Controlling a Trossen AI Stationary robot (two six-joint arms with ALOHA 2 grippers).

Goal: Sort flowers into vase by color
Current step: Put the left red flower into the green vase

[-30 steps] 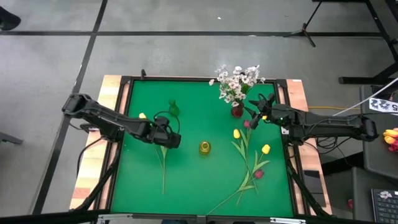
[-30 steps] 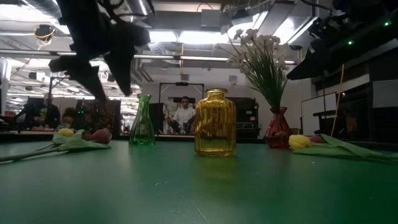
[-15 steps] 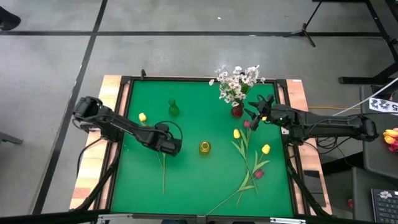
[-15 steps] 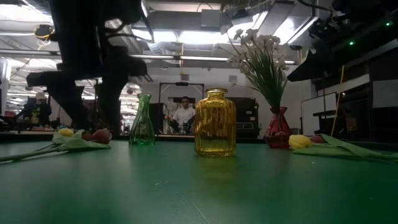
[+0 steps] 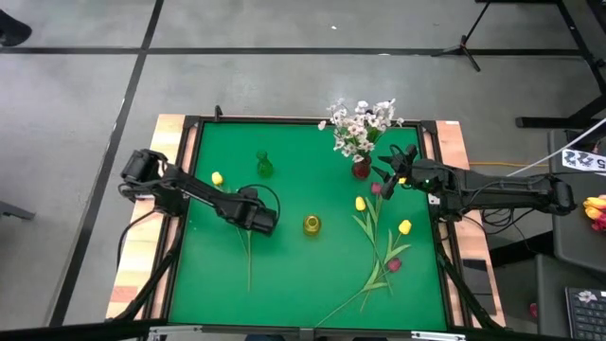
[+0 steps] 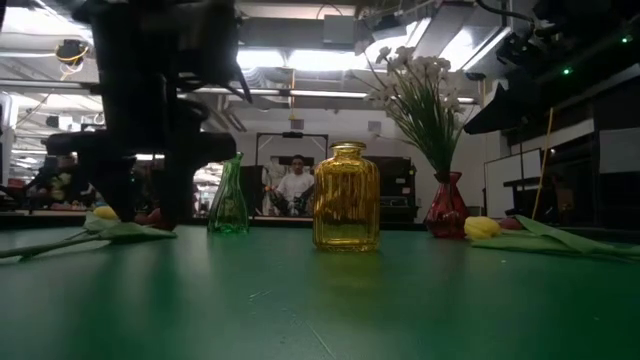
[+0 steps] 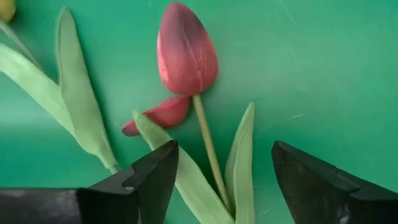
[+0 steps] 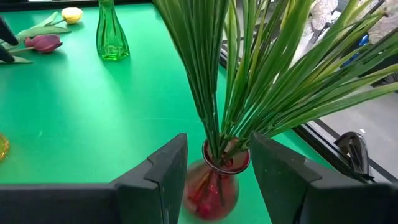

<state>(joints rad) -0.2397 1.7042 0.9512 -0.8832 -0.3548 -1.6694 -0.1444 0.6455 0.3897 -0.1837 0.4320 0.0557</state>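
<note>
Two fingers of my left claw are spread astride the red tulip stem; it's light and floppy, so I'd pinch mid-stem, below the bloom.

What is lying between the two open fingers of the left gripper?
In the left wrist view, the left gripper straddles the stem and leaves of the dark red tulip, which lies flat on the green mat.

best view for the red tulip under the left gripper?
Left wrist view: the red tulip fills it, stem running between the open left gripper. High view hides its bloom under the arm; in the low view the gripper mostly blocks it; right wrist view shows it small.
</note>
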